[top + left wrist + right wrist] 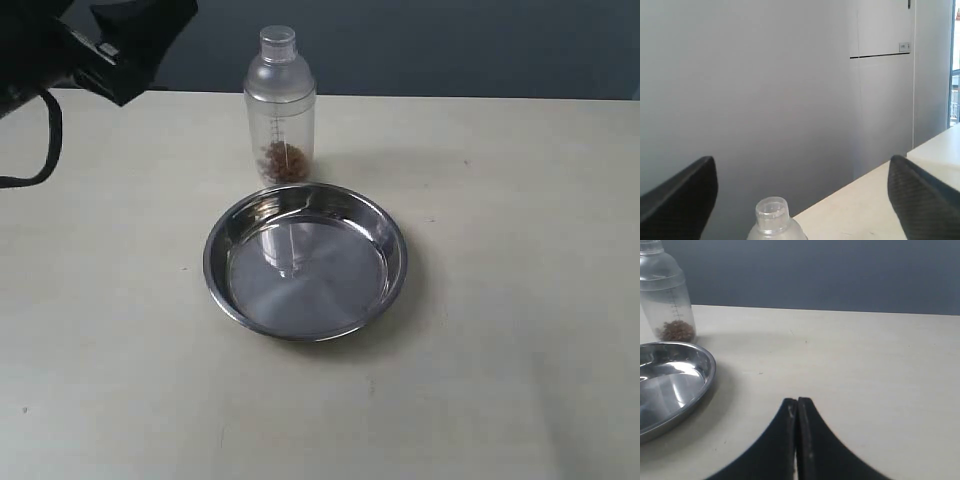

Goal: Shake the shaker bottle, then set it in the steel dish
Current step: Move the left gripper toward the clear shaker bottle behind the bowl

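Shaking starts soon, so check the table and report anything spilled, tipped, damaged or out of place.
Nothing stands out. The shaker bottle stands upright, cap on, close beside the steel dish, its brown granules settled inside at the bottom. None show on the table. The dish sits flat and empty.

The shaker bottle point(280, 110) stood upright on the table point(520, 300) just beyond the steel dish point(340, 285), while the left arm point(110, 45) hung well apart at the far left.

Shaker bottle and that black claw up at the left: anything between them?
Nothing: in the exterior view only bare table separates the left gripper from the shaker bottle.
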Controlling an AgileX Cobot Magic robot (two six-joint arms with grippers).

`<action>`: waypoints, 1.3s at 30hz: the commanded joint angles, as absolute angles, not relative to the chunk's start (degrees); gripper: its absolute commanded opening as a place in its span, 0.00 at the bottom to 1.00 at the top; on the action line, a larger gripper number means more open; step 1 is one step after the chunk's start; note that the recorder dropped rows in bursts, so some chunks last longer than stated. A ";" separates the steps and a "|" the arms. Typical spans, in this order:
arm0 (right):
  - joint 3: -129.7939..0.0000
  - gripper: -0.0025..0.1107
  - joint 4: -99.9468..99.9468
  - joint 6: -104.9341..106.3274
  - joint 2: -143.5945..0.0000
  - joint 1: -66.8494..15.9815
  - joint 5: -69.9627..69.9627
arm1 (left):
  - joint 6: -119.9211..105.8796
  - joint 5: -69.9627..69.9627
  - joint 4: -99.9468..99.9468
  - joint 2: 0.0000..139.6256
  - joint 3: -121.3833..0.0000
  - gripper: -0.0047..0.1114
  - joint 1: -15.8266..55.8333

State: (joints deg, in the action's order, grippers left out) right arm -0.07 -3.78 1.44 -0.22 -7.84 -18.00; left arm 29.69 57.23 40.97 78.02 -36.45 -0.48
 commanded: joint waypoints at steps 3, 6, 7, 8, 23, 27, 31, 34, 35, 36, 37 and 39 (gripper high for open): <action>0.00 0.02 -3.70 1.49 0.00 -8.06 -17.49 | 26.87 50.52 38.21 84.08 -39.30 0.88 -0.10; 0.00 0.02 -3.70 1.49 0.00 -8.06 -17.49 | 27.21 52.50 38.32 91.55 -42.34 0.91 0.12; 0.00 0.02 -3.70 1.49 0.00 -8.06 -17.49 | 27.21 53.94 38.19 93.19 -42.59 0.91 0.12; 0.00 0.02 -3.70 1.49 0.00 -8.06 -17.49 | 27.21 58.84 36.73 96.51 -42.86 0.91 0.12; 0.00 0.02 -3.70 1.49 0.00 -8.06 -17.49 | 21.88 69.96 36.89 119.45 -54.54 0.91 0.76; 0.00 0.02 -3.70 1.49 0.00 -8.06 -17.49 | 21.82 69.96 37.00 122.30 -57.76 0.91 1.89; 0.00 0.02 -3.70 1.49 0.00 -8.06 -17.49 | 22.04 69.96 37.94 124.50 -61.13 0.91 2.14; 0.00 0.02 -3.70 1.49 0.00 -8.06 -17.49 | 22.04 69.96 38.17 124.63 -63.09 0.91 2.48; 0.00 0.02 -3.70 1.49 0.00 -8.06 -17.49 | 22.04 69.96 38.30 124.63 -63.80 0.91 2.64; 0.00 0.02 -3.70 1.49 0.00 -8.06 -17.49 | 22.04 69.96 38.41 124.63 -64.35 0.91 2.86; 0.00 0.02 -3.70 1.49 0.00 -8.06 -17.49 | 22.04 69.96 38.41 124.63 -65.22 0.91 3.03; 0.00 0.02 -3.70 1.49 0.00 -8.06 -17.49 | 22.04 68.92 38.55 124.63 -66.43 0.91 3.53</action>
